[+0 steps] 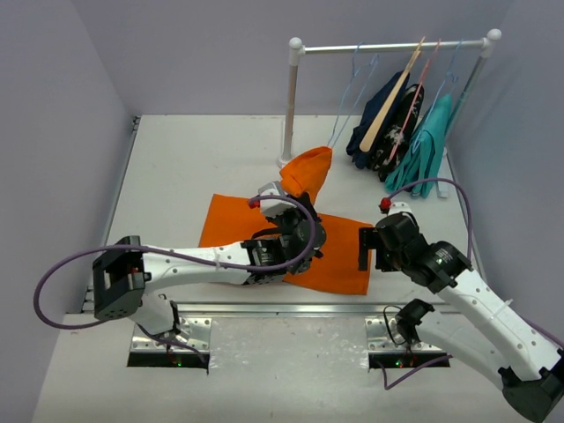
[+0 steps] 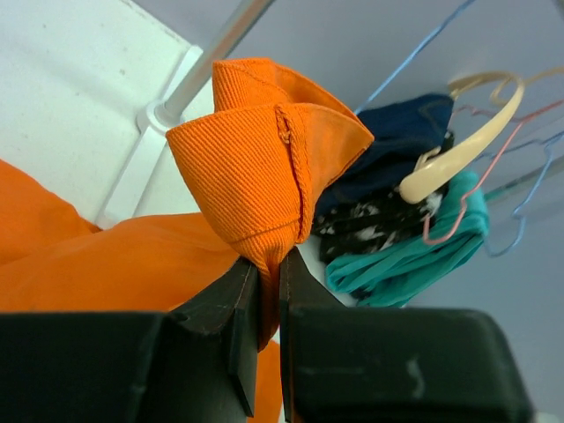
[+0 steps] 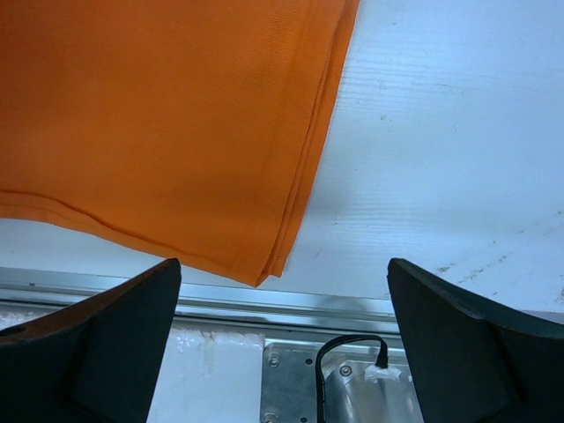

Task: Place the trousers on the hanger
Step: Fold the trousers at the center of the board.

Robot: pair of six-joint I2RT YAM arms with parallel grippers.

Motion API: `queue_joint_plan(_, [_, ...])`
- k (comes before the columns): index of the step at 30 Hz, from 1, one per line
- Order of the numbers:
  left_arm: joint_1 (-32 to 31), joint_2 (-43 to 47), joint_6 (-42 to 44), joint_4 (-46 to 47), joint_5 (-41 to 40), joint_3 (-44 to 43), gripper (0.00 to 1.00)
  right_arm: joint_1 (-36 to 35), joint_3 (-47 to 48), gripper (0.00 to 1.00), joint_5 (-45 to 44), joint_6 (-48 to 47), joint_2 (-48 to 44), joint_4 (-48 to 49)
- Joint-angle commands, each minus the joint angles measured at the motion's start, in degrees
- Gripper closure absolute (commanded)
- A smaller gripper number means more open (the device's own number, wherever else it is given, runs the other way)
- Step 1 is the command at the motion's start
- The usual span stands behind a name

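The orange trousers (image 1: 339,256) lie spread on the white table in front of the arms. My left gripper (image 1: 286,201) is shut on a bunched fold of them and holds it lifted in a peak (image 1: 310,172) near the foot of the rack post. The left wrist view shows the ribbed fold (image 2: 256,167) pinched between the jaws (image 2: 267,264). The pale blue wire hanger (image 1: 348,101) hangs empty at the left end of the rail, and its wire also shows in the left wrist view (image 2: 414,55). My right gripper (image 1: 364,248) is open and empty over the trousers' right front corner (image 3: 264,256), its own jaws (image 3: 282,352) wide apart.
A white clothes rack stands at the back right, with post (image 1: 291,106) and rail (image 1: 388,47). On it hang a navy garment (image 1: 379,119) on a tan wooden hanger (image 1: 388,106), a pink wire hanger (image 1: 414,97) and a teal garment (image 1: 427,145). Grey walls enclose the table.
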State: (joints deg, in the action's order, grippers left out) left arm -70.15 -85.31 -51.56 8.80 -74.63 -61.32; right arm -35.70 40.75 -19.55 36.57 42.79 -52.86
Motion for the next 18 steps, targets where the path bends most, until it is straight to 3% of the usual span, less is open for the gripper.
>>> queue_joint_plan(1, [-1.6,-4.2,-5.7,4.5,2.3,-1.6,1.0,0.4,2.4,0.01,-2.1,-0.6,-2.0,-0.3])
queue_joint_plan(2, [-1.7,-5.0,-5.9,4.6,2.8,-1.8,1.0,0.4,2.5,0.01,-2.2,-0.8,-2.2,-0.4])
queue_joint_plan(4, [-1.8,-7.6,-6.0,4.6,5.1,-3.2,0.79,0.4,2.7,0.01,-1.7,-0.9,-2.4,-0.4])
queue_joint_plan(6, [-1.8,-10.0,-6.2,3.9,6.9,-4.9,0.48,0.4,3.1,0.01,-1.4,-0.6,-2.7,-0.3])
queue_joint_plan(8, [-2.0,-12.2,-6.8,3.1,10.7,-6.5,0.09,0.4,3.5,0.01,-1.8,-0.4,-3.3,-0.5])
queue_joint_plan(9, [-2.1,-12.9,-6.6,3.1,12.1,-7.2,0.0,0.4,3.8,0.01,-2.4,-0.2,-3.7,-0.5])
queue_joint_plan(12, [-2.4,-11.0,-5.2,2.9,19.3,-6.4,0.0,0.5,5.9,0.01,-3.6,0.4,-4.4,-1.2])
queue_joint_plan(15, [-2.4,-4.9,-6.7,-1.1,21.4,-3.4,0.0,0.5,7.1,0.01,-3.7,0.2,-4.3,-1.3])
queue_joint_plan(18, [1.1,3.2,-11.0,-13.1,20.8,-0.2,0.0,0.5,8.2,0.01,-2.5,-0.5,-0.8,-0.8])
